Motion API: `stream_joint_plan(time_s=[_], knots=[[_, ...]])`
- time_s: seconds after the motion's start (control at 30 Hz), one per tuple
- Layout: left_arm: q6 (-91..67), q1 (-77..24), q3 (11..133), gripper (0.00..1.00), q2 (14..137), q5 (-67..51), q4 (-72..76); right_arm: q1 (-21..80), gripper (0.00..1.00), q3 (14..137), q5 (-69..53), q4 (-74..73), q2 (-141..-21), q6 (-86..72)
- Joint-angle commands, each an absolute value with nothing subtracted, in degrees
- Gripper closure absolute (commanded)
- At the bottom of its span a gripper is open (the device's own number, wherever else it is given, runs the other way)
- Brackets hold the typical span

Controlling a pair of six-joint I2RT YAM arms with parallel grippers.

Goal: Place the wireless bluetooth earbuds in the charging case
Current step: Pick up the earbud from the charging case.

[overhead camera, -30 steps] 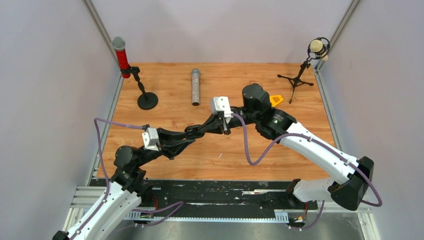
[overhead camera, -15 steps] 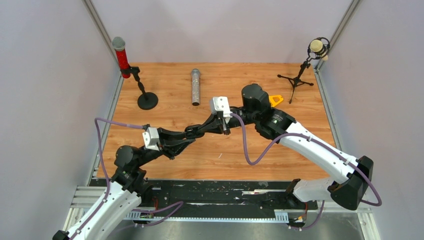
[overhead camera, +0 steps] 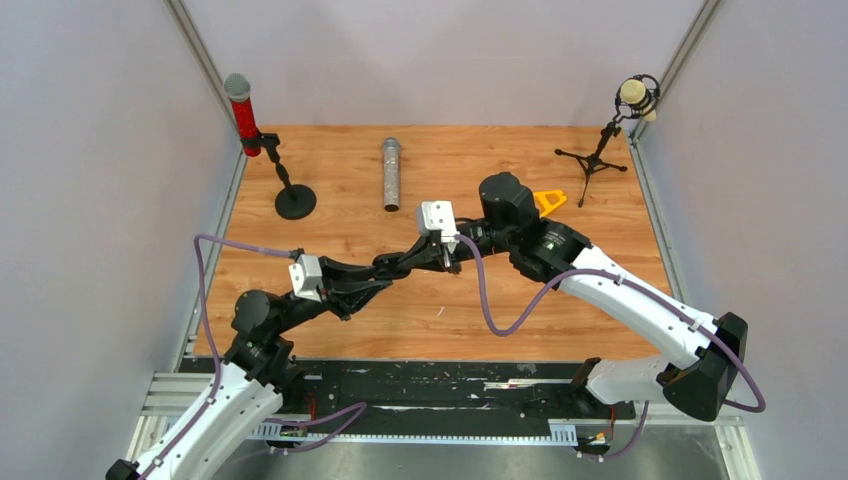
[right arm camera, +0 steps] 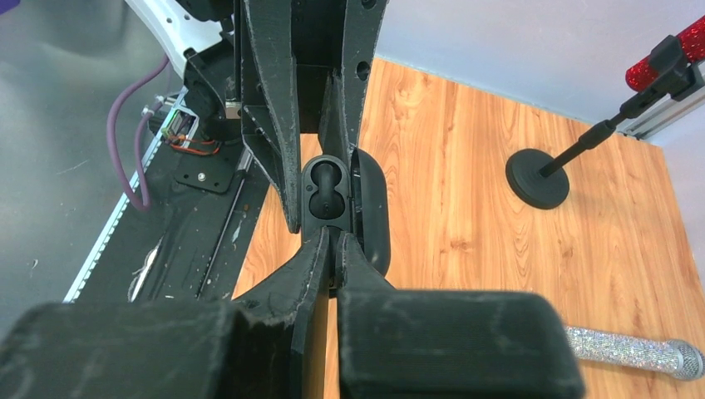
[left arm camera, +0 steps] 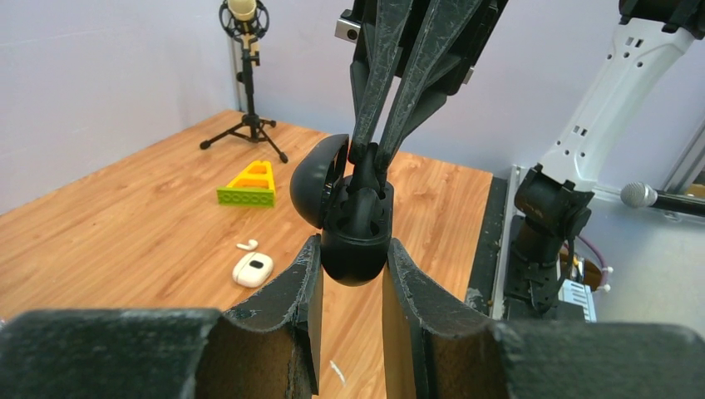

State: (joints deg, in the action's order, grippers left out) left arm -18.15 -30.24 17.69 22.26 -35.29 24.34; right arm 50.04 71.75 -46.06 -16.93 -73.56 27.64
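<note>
Mid-table, left gripper (left arm camera: 352, 253) clamping black case (left arm camera: 349, 224), right gripper (left arm camera: 368, 154) pinched closed, white case (left arm camera: 252, 268) only in left wrist view.

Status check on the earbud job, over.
Left fingers clamping open black case. Right fingers shut at its mouth. White case, white earbud loose on table. Nothing blocking.

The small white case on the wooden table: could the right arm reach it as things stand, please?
Probably not right now: the right gripper is shut at the open round black charging case clamped in the left gripper. The small white case itself lies in the open.
</note>
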Motion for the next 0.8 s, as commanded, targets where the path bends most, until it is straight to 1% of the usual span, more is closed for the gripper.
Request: stream_joint_plan(time_s=[0.0,0.3,0.53,0.77], knots=[[-18.20,-29.97,18.72,1.00,21.91,-33.91,28.98,50.53,1.00,73.89,-45.54,-24.10,-73.73,30.77],[-18.05,-29.88,18.72,1.00,22.13,-34.18,29.30,50.67,1.00,76.24,-49.50,-27.74,-74.01,32.00],[-17.93,-29.89,18.64,1.00,22.33,-34.40,29.58,52.43,1.00,78.46,-46.41,-31.36,-76.63,35.40],[-17.75,-29.84,18.66,1.00,21.99,-34.32,29.32,52.38,1.00,78.19,-45.05,-32.69,-76.74,35.66]])
